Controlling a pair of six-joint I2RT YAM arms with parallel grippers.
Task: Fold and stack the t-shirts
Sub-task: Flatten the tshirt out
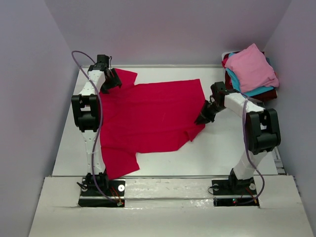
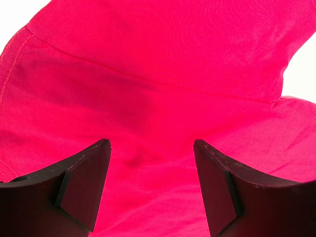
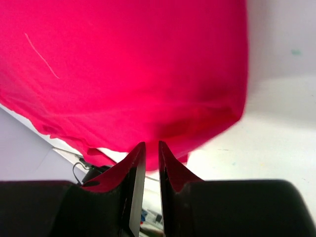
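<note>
A bright crimson-red t-shirt [image 1: 148, 118] lies spread flat across the white table [image 1: 222, 148], with one sleeve at the far left and one at the near left. My left gripper [image 1: 111, 81] hangs open just above the far-left sleeve area, red cloth [image 2: 158, 74] filling its view, and there is nothing between its fingers [image 2: 86, 182]. My right gripper [image 1: 203, 118] is at the shirt's right edge. Its jaws [image 3: 150, 144] are nearly together, with the edge of the red cloth [image 3: 123, 64] pinched at the tips. Other t-shirts sit stacked at the far right.
The stack at the far right corner has a light pink shirt [image 1: 252, 66] on top, with a teal one [image 1: 256, 92] and a dark maroon one [image 1: 229, 78] under it. Grey walls close in the table on three sides. Bare table shows to the right of the red shirt.
</note>
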